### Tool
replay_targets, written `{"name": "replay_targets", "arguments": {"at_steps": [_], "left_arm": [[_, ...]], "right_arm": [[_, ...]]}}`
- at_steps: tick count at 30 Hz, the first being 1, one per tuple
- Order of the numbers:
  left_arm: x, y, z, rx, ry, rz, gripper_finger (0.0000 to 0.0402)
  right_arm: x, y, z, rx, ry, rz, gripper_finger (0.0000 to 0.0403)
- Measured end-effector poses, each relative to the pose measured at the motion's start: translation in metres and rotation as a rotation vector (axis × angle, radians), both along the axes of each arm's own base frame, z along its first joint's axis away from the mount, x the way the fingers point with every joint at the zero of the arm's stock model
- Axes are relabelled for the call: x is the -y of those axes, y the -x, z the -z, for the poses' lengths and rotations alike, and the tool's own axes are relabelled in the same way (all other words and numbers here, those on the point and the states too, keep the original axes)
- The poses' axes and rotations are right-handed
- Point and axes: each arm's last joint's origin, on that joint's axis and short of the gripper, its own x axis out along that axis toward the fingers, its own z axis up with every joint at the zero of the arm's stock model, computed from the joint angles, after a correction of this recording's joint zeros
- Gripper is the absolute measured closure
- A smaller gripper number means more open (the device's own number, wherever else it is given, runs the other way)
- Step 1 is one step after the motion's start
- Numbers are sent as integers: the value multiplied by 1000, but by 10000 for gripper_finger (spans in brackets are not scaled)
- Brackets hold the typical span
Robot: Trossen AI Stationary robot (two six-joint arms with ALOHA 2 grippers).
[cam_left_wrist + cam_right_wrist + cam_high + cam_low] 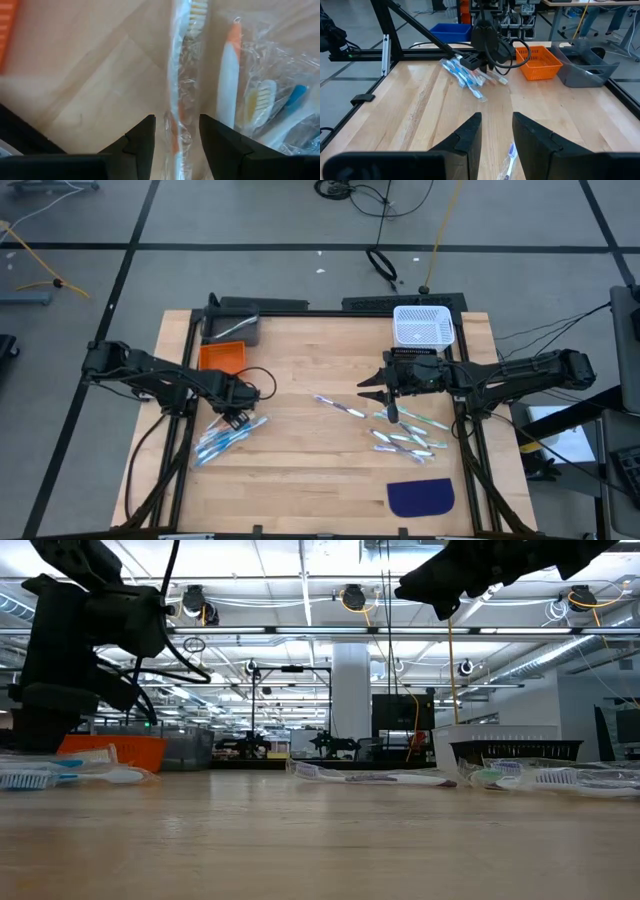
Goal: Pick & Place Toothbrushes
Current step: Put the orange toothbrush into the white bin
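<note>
Several wrapped toothbrushes lie in a pile [225, 437] at the table's left, flat on the wood. More toothbrushes [405, 435] are scattered at the right, one [340, 405] nearer the middle. My left gripper [237, 416] is low over the left pile. It is open, its fingers on either side of a white and orange wrapped toothbrush [182, 75]. My right gripper [378, 395] is open and hangs high above the right group [445, 595]. One toothbrush [510, 155] shows below it. My left gripper [177, 120] comes from above with one finger [142, 137] on each side of the wrapped toothbrush's handle [175, 135], fingers across its length. The toothbrush lies on the table. I cannot tell whether the fingers touch its wrapper.
An orange bin [222, 357] and a grey bin [232, 330] stand at the far left. A white basket [424, 325] sits at the far right. A dark blue half-round mat [420, 497] lies near the near right edge. Bare wood fills the middle.
</note>
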Motion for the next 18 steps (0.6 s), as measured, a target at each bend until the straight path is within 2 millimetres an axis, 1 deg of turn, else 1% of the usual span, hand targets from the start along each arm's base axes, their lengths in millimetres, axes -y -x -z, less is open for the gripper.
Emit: {"name": "replay_targets", "arguments": {"at_steps": [3, 5, 6, 7, 13, 18], "left_arm": [[0, 0, 0, -1, -2, -14, 308], [0, 0, 0, -1, 7, -22, 360], [0, 0, 0, -1, 14, -22, 380], [0, -1, -1, 0, 10, -22, 388], [1, -9, -12, 32, 9, -1, 396], [-1, -14, -31, 6, -42, 16, 398]], "right_arm": [[0, 0, 0, 0, 0, 0, 303], [0, 0, 0, 0, 0, 0, 303], [0, 0, 0, 0, 0, 0, 303], [0, 0, 0, 0, 0, 0, 303], [0, 0, 0, 0, 0, 0, 303], [0, 0, 0, 0, 0, 0, 303]]}}
